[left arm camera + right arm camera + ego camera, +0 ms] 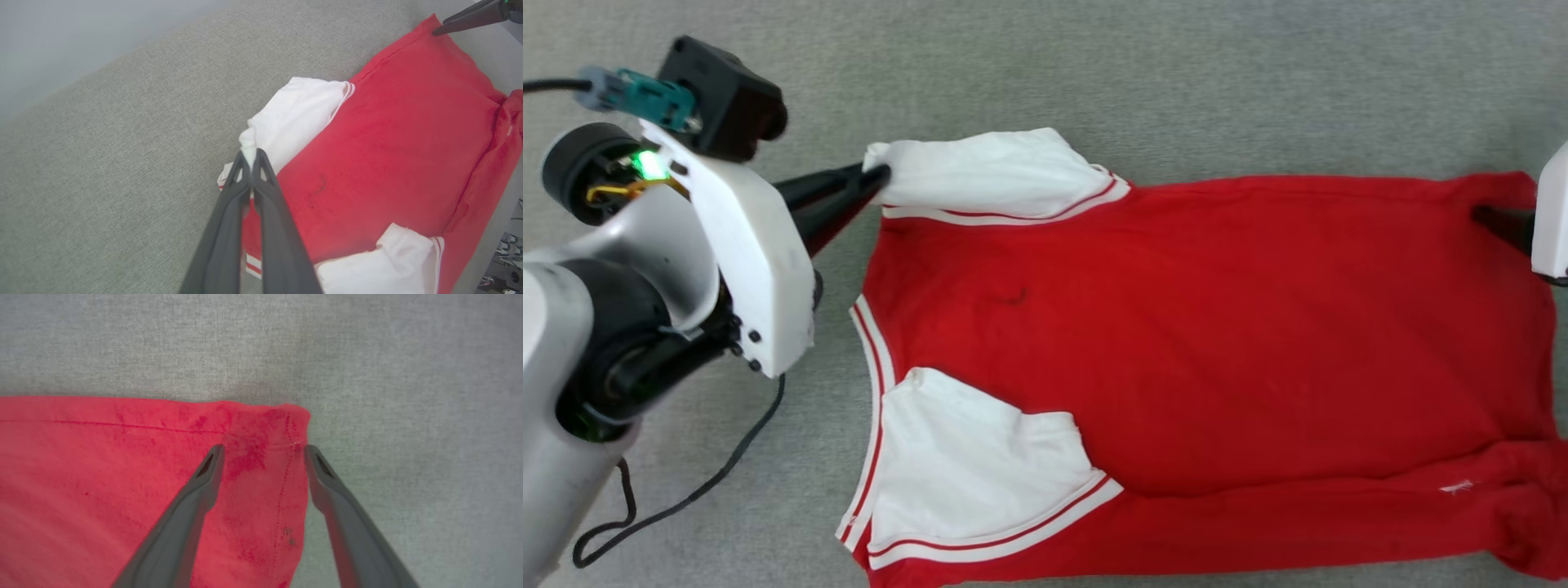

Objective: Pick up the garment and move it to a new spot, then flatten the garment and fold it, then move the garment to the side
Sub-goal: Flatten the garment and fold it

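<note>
The garment, a red T-shirt with white sleeves, lies spread on the grey cloth surface, collar end toward the left. My left gripper is shut on the tip of the far white sleeve; the left wrist view shows the sleeve cloth pinched between the fingertips of that gripper. My right gripper stands open over the garment's far hem corner, one finger over red cloth, the other at the garment's edge. Its dark finger pokes in at the right edge of the head view.
A second white sleeve lies flat near the bottom. A black cable trails on the grey surface below my left arm. In the left wrist view the right gripper's fingers show at the top right.
</note>
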